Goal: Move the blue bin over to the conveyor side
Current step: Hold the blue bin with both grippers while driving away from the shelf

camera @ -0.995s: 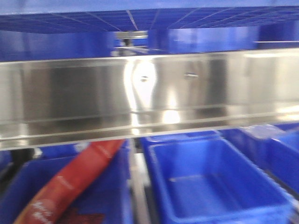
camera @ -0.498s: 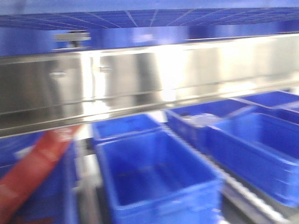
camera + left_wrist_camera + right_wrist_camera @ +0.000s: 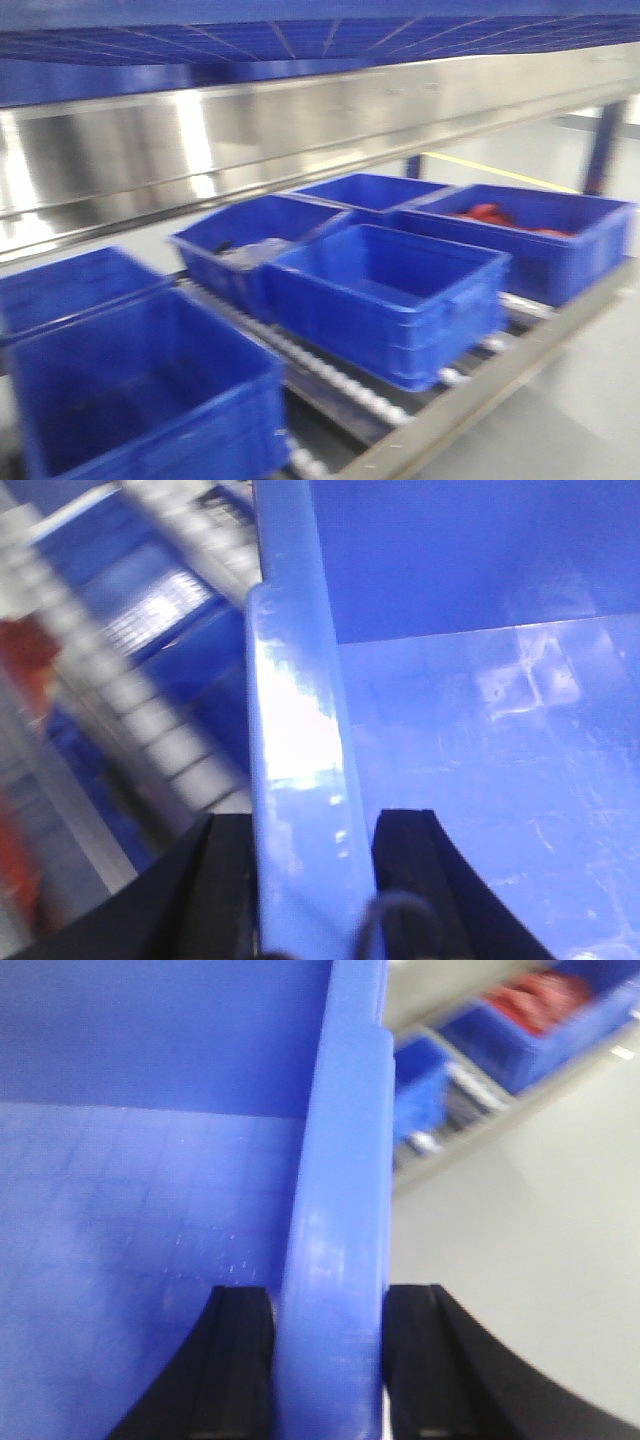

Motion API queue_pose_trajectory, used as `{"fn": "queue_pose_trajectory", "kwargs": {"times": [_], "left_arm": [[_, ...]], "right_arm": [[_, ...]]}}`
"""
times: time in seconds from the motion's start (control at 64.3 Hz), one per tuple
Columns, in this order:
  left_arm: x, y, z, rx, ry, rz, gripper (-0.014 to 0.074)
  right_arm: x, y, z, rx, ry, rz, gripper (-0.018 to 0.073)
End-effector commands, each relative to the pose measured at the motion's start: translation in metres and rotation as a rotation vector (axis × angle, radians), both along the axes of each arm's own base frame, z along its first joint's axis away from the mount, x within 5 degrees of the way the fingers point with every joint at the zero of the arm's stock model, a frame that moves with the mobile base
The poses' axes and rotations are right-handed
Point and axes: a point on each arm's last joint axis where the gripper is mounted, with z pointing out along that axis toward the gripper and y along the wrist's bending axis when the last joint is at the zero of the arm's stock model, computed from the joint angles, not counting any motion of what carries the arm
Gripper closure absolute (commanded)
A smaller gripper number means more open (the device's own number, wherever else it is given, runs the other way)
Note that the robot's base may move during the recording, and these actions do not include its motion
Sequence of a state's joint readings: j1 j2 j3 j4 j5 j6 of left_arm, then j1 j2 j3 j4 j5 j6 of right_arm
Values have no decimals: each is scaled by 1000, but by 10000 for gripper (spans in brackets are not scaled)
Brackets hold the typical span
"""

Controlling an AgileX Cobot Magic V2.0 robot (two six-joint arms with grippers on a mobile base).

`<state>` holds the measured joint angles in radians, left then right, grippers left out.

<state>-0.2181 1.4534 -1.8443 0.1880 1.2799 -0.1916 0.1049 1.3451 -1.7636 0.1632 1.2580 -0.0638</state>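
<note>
I hold the blue bin (image 3: 470,710) up by its two side walls. In the left wrist view my left gripper (image 3: 312,880) is shut on the bin's glossy lipped rim (image 3: 295,740), one black finger outside the wall and one inside. The right wrist view shows my right gripper (image 3: 328,1360) shut on the opposite rim (image 3: 338,1190) the same way. The bin's grid-ribbed underside (image 3: 320,35) fills the top of the front view, above the camera. The conveyor is out of view.
A shiny steel rack rail (image 3: 300,120) crosses the front view. Below it, several other blue bins (image 3: 390,300) stand on a roller shelf (image 3: 340,385), one with red items (image 3: 490,213). Grey floor (image 3: 570,420) and a blue post (image 3: 605,140) lie to the right.
The front view has swung right: the rack and its bins slid left, the bin with the red packet left the frame, and the rack's end and the floor came in. Both grips unchanged.
</note>
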Motion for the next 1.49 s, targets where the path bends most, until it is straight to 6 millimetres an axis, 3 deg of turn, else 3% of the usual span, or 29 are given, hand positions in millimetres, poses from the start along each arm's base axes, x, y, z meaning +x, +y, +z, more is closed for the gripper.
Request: {"fn": "queue_pose_trajectory", "kwargs": {"times": [0.0,1.477], "left_arm": [[-6,-1,18,-15,-134,-26,605],[-6,-1,18,-16,-136,-26,605]], "right_arm": [[-5,-1,17,12,-132,-5,639],[-5,-1,17,12,-132,-5,639]]}}
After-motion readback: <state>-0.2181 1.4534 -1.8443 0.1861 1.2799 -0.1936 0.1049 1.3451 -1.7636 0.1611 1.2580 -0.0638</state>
